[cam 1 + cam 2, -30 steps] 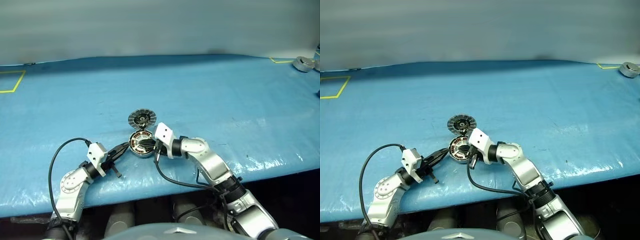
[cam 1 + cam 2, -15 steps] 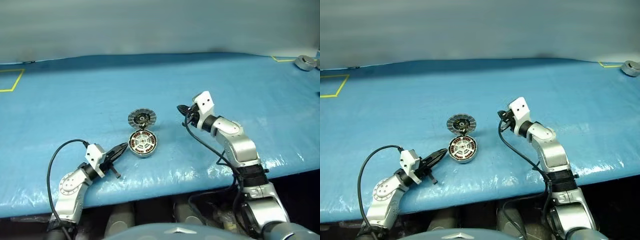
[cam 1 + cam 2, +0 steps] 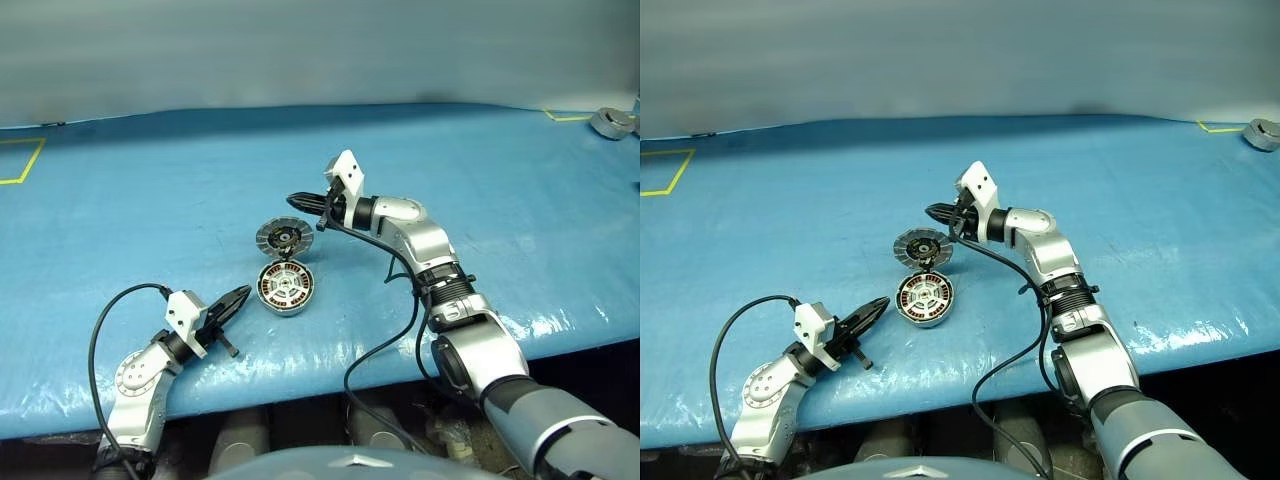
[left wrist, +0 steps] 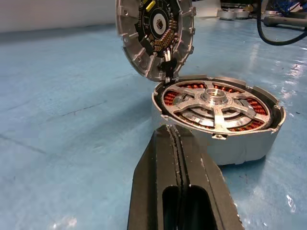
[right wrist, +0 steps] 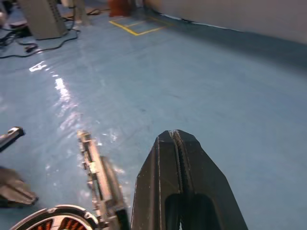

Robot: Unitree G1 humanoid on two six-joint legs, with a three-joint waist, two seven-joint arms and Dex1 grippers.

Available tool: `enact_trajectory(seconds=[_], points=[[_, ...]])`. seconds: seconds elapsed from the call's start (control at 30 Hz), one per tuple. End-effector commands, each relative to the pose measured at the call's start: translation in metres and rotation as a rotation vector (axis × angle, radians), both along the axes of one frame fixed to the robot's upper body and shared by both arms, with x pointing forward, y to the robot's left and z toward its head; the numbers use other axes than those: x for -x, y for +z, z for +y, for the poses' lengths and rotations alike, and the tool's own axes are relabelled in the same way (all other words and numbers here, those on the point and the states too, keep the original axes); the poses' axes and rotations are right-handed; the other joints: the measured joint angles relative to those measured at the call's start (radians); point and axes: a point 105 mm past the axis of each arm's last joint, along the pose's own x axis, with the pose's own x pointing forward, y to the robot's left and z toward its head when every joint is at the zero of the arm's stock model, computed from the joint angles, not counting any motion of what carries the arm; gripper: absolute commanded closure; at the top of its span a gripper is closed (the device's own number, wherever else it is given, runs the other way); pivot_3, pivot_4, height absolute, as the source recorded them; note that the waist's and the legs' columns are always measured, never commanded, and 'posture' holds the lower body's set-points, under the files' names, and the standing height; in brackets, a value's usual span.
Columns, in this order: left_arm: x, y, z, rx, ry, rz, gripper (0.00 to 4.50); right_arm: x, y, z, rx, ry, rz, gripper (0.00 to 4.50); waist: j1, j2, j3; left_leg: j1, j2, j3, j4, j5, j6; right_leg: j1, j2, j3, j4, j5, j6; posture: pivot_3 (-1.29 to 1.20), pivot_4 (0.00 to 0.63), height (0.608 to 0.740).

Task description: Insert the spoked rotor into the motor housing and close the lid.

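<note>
The spoked rotor (image 4: 216,103) is sitting inside the motor housing (image 3: 285,288) near the tabletop's front edge; the hinged lid (image 3: 284,238) is standing open. Both empty hands, right hand (image 3: 296,201) and left hand (image 3: 243,294), are pinched shut; next, push it down.

1 housing (image 3: 285,290), 1 rotor (image 4: 216,103), 1 lid (image 3: 284,237), 2 grippers.

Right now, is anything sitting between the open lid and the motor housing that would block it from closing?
Nothing visible does. The lid stands tilted up at the far rim of the motor housing, and the spoked rotor lies seated inside, about level with the rim. The right gripper, shut, hovers just behind the lid; the left gripper, shut, is beside the housing, apart from it.
</note>
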Motion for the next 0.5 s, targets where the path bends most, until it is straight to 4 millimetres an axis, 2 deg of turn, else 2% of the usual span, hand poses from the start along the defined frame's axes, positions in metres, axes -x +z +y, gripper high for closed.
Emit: enact_trajectory(seconds=[0.03,0.1,0.3,0.4,0.5], points=[[0.0,0.015,0.012,-0.002,0.06,-0.073,4.5,0.032,0.007,0.009,-0.035,0.182,-0.005,4.45,0.004,0.0,0.0,0.0,0.0,0.0,0.0,0.0,0.0,0.0,0.0,0.0,0.0,0.0,0.0,0.0,0.15,0.74],[0.0,0.016,0.018,0.001,0.091,-0.079,4.5,0.049,0.003,0.009,-0.028,0.252,0.019,4.45,0.005,0.001,0.0,-0.003,0.0,-0.002,0.0,0.0,0.0,-0.002,0.0,-0.002,0.0,0.0,0.0,0.0,0.15,0.74],[-0.004,0.02,0.024,0.0,0.119,-0.09,4.5,0.079,-0.022,-0.002,0.081,0.311,0.03,4.45,0.005,0.001,0.001,-0.005,0.0,-0.003,0.003,0.0,0.0,-0.003,0.0,-0.003,0.0,-0.001,0.001,0.0,0.15,0.74],[-0.006,0.021,0.024,0.001,0.12,-0.096,4.5,0.087,-0.038,-0.005,0.129,0.298,0.05,4.45,0.005,0.001,0.001,-0.005,0.0,-0.003,0.003,0.0,0.0,-0.003,0.0,-0.003,0.0,-0.003,0.003,0.0,0.15,0.74],[-0.009,0.02,0.024,0.0,0.122,-0.097,4.5,0.087,-0.055,-0.001,0.117,0.228,0.116,4.45,0.003,0.001,0.0,-0.004,0.0,-0.003,0.003,0.0,0.0,-0.003,0.0,-0.003,0.0,-0.003,0.004,0.0,0.15,0.74]])
